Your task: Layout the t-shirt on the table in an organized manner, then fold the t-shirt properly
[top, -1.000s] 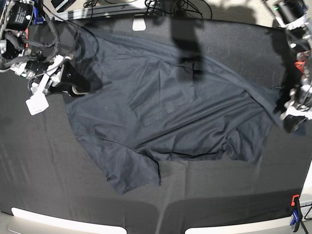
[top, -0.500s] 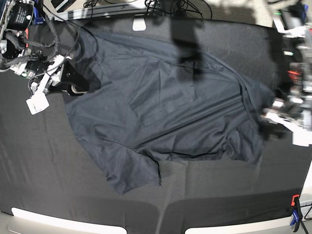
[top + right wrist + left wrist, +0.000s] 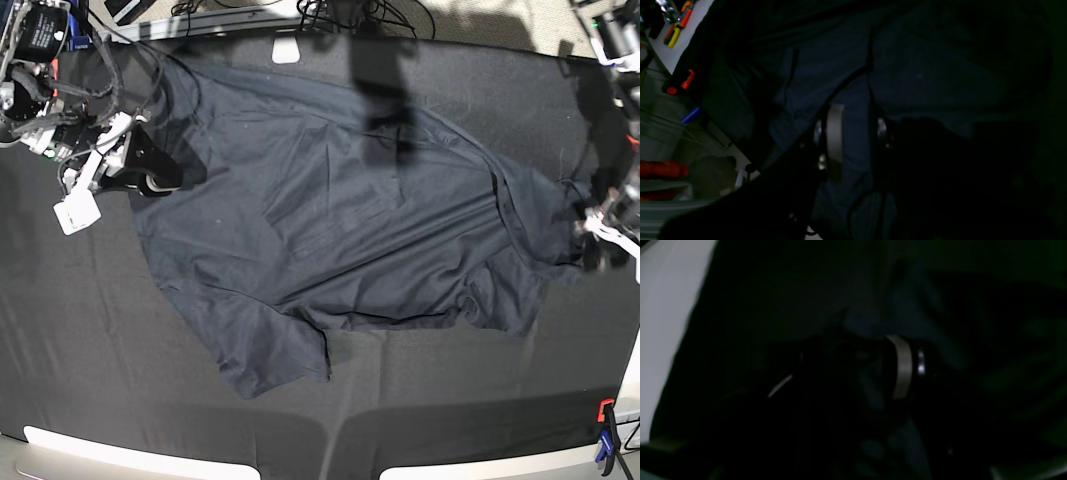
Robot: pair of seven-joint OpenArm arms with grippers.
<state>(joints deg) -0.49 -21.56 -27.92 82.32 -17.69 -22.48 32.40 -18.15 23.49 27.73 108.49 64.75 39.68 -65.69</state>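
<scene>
Your right gripper [image 3: 853, 133] hovers part open above the dark charcoal-grey soft fabric t-shirt [image 3: 340, 230], spread rumpled on the black-clothed table [image 3: 90, 340]. Your left gripper's [image 3: 598, 240] jaws stand open beside the bunched far edge; closing there risks grabbing tablecloth too.

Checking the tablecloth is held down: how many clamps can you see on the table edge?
1 in the base view: a red and blue clamp at the table's near corner, beside the left arm. Others may sit outside the frame.
</scene>
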